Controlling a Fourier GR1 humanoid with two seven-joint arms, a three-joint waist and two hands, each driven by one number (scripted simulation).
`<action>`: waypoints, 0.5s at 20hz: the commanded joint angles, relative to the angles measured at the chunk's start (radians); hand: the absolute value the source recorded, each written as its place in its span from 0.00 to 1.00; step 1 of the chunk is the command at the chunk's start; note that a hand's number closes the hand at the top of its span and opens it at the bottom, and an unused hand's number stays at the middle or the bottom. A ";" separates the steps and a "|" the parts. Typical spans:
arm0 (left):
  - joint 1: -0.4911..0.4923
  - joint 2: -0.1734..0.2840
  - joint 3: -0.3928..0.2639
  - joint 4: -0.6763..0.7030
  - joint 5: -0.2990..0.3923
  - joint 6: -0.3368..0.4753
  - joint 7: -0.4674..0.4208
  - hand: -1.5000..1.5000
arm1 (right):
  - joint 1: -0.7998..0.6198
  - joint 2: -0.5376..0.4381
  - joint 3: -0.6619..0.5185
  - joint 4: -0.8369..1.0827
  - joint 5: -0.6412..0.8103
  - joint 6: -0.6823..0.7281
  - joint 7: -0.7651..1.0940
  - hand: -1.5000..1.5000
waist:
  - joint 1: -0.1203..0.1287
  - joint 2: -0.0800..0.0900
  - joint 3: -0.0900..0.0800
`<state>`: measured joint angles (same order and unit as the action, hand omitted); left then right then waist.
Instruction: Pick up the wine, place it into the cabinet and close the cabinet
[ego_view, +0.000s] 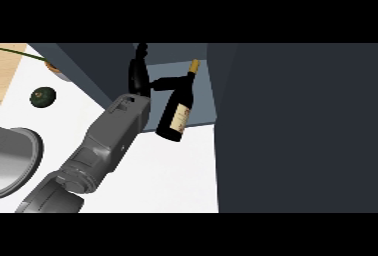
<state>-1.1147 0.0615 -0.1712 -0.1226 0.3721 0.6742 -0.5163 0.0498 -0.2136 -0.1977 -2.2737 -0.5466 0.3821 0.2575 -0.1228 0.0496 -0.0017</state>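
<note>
Now, hand: my left hand is clamped round the neck of the wine.
Wine: tilted, cork toward the cabinet, base over the bench.

Left robot hand raised, fingers curled, gripping.

Wine bottle dark, cream label, gold top; cabinet dark slate; avocado dark green; counter white.
</note>
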 joint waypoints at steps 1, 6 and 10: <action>-0.024 0.009 0.017 0.012 0.004 0.005 -0.033 0.00 | -0.015 -0.002 0.000 0.010 -0.001 0.001 -0.002 0.00 | 0.006 0.001 -0.001; 0.000 -0.023 0.024 0.014 0.002 -0.050 -0.106 0.00 | -0.009 0.008 0.011 0.005 0.013 -0.010 0.008 0.00 | 0.018 -0.006 -0.001; -0.025 0.003 0.048 0.017 0.019 -0.114 -0.098 0.00 | -0.011 -0.004 0.009 -0.021 -0.010 -0.009 0.024 0.00 | 0.014 -0.005 -0.001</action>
<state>-1.1329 0.0513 -0.1377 -0.1091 0.3838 0.6063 -0.5962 0.0439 -0.2117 -0.1903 -2.2901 -0.5447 0.3715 0.2730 -0.1110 0.0446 -0.0029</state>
